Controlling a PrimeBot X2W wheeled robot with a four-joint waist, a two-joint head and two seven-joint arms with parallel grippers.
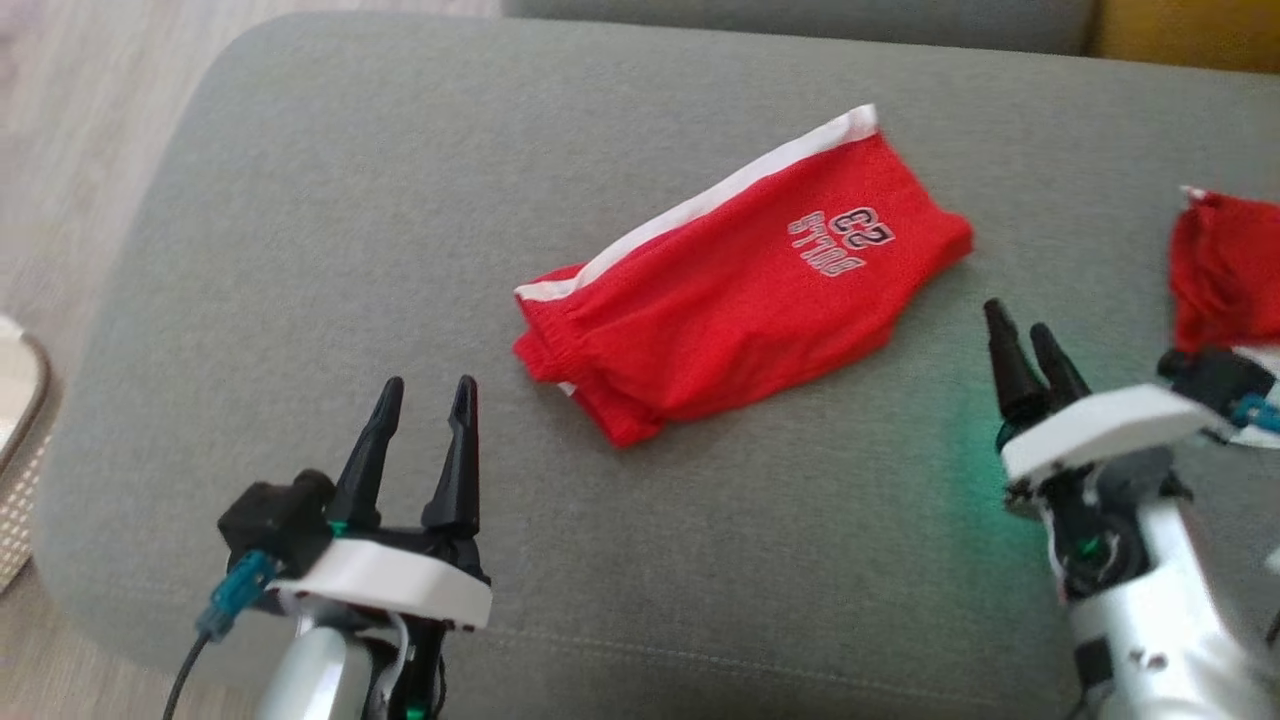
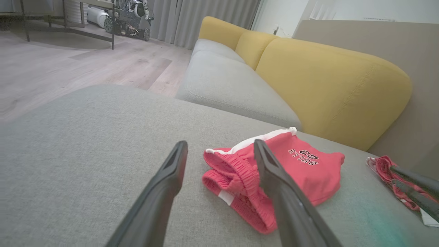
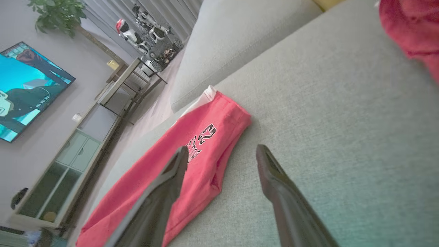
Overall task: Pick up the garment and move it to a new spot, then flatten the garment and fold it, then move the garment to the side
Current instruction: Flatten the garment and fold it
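The garment (image 1: 745, 285) is a pair of red shorts with a white side stripe and a printed "23", folded over on the grey cushion (image 1: 300, 250); it also lies ahead in the left wrist view (image 2: 295, 171) and the right wrist view (image 3: 192, 154). My left gripper (image 1: 427, 392) hovers open near the cushion's front, left of the shorts' waistband, nothing between its fingers (image 2: 171, 178). My right gripper (image 1: 1022, 328) is open just right of the shorts' leg end, also empty, its fingers (image 3: 271, 171) above the cushion.
A second red garment (image 1: 1225, 270) lies at the right edge of the cushion (image 2: 387, 168). A pale basket (image 1: 15, 440) stands on the floor at the left. The yellow sofa back (image 2: 325, 82) rises behind, with another grey seat (image 2: 223, 79) beyond.
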